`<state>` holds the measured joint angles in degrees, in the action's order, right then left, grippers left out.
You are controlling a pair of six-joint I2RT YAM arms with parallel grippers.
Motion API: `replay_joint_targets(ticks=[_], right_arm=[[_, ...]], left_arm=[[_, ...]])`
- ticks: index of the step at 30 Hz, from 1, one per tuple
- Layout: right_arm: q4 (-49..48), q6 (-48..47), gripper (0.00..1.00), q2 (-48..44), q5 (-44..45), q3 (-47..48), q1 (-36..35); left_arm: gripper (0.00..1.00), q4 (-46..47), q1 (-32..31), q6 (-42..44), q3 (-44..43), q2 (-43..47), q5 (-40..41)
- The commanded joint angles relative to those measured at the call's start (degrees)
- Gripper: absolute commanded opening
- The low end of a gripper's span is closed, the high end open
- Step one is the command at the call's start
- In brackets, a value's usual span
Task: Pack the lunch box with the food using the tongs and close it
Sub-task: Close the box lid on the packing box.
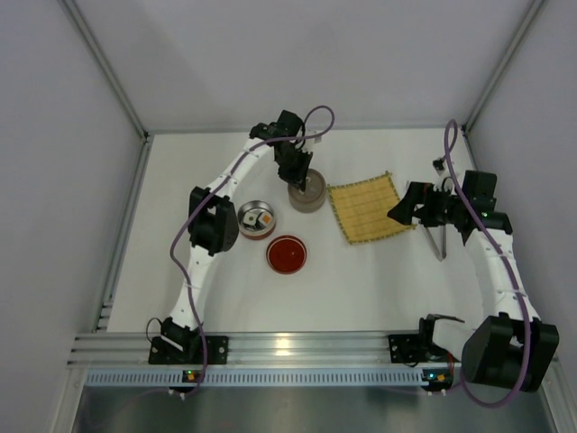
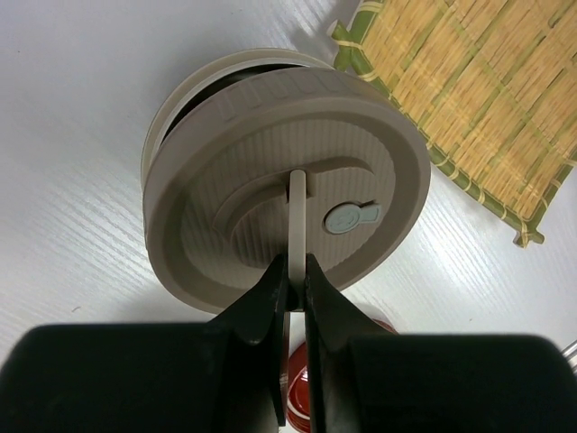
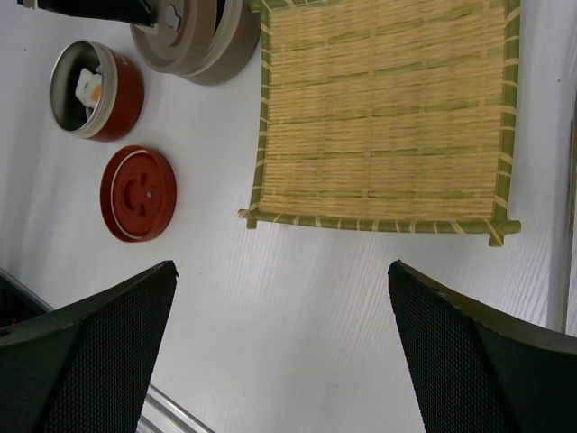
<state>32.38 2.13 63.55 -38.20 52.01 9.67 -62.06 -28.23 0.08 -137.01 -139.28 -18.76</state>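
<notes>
Left claw (image 2: 296,263) pinches the thin upright tab (image 2: 297,203) on the grey lid (image 2: 270,171), which sits tilted over the grey pot (image 1: 306,202) beside the mat (image 1: 365,209). Right claw (image 3: 281,271) hangs wide open and empty above the mat's near edge, with the tongs (image 1: 439,242) lying on the table just beside its arm. Sushi (image 3: 90,86) shows in the open red pot (image 3: 126,95); the red lid (image 3: 138,194) rests on the table near it. What the grey pot holds is hidden. Likely risks: the narrow tab slips from the pinch and the grey lid drops askew, or a crooked lid jams and drags the pot. The red pot is not yet covered.
</notes>
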Motion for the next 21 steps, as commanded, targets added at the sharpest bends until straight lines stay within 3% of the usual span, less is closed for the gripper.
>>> replay_joint_targets(ticks=[1,8,11,14,15,17,21], right_arm=[[-2.59,-0.72,0.99,-0.09,-0.39,-0.07,1.31],[-2.5,-0.81,0.99,0.0,-0.48,0.02,1.49],[-2.5,-0.64,0.99,0.08,-0.56,0.2,1.49],[-2.41,-0.46,0.99,0.0,-0.74,0.46,1.49],[-2.41,-0.55,0.99,0.0,-0.83,0.55,1.49],[-2.32,-0.64,0.99,-0.09,-0.92,0.72,1.4],[-2.32,-0.46,0.99,-0.35,-1.35,0.55,1.58]], left_arm=[[0.09,2.21,0.1,0.19,-1.51,-2.04,0.3],[0.34,3.52,0.1,0.19,0.16,-3.89,0.13],[0.36,5.19,0.1,0.1,3.85,-2.66,0.04],[0.2,4.15,0.02,0.27,5.08,-2.22,0.57],[0.09,3.79,-0.07,0.45,5.52,-2.05,0.66],[0.01,2.74,-0.16,1.33,7.62,-0.91,1.97],[0.0,2.39,-0.51,3.52,14.37,3.31,5.58]])
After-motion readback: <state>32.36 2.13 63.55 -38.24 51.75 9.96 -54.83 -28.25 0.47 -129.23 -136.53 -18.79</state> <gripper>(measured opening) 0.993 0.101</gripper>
